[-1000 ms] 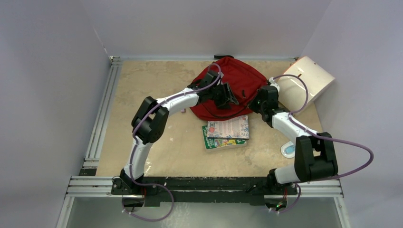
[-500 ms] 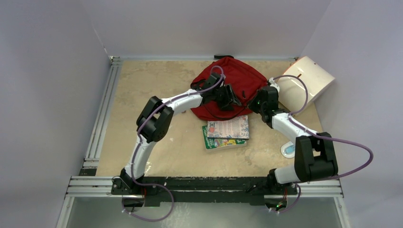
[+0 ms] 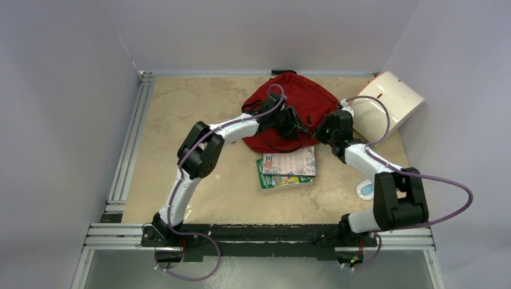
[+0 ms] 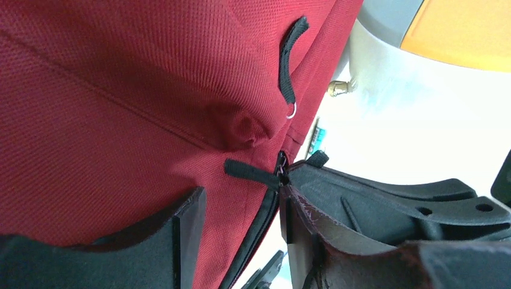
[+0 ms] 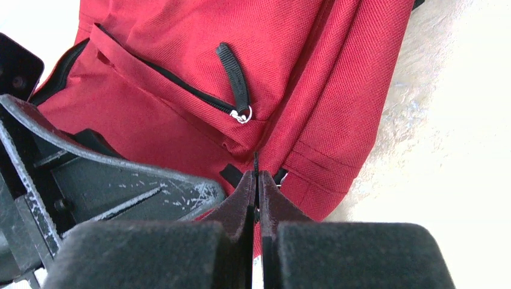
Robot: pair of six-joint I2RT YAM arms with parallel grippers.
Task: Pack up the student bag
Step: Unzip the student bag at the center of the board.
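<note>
Overhead, a beige surface (image 3: 181, 132) sits inside pale walls, with two white and black robot arms bolted at its near edge. The left arm reaches far and to the right, ending at the left tool (image 3: 300, 125), which lies over the student bag (image 3: 301, 93). In the left wrist view this tool (image 4: 241, 208) is released: its two black fingers (image 4: 181, 226) stand apart, and red fabric and a black zipper line show in the gap between them.

The student bag, dark red with black zippers, lies flat at the far middle of the surface, close to the back wall. Just beside its near edge lie two illustrated booklets (image 3: 288, 167), one partly over the other.

Right of the left tool, the right tool (image 3: 322, 129) meets the bag's near right side. From its wrist camera, the right tool (image 5: 256, 180) is clenched tight on a thin black zipper pull (image 5: 256, 162) at the bag's edge. Above it a front pocket zipper runs diagonally, and a second black pull tab (image 5: 234, 75) hangs from a small silver ring.

Farther right, a white box (image 3: 391, 99) rests tilted in the far right corner, near the bag. Near the right arm's elbow lies a small pale blue object (image 3: 366, 191), too small to identify.
</note>
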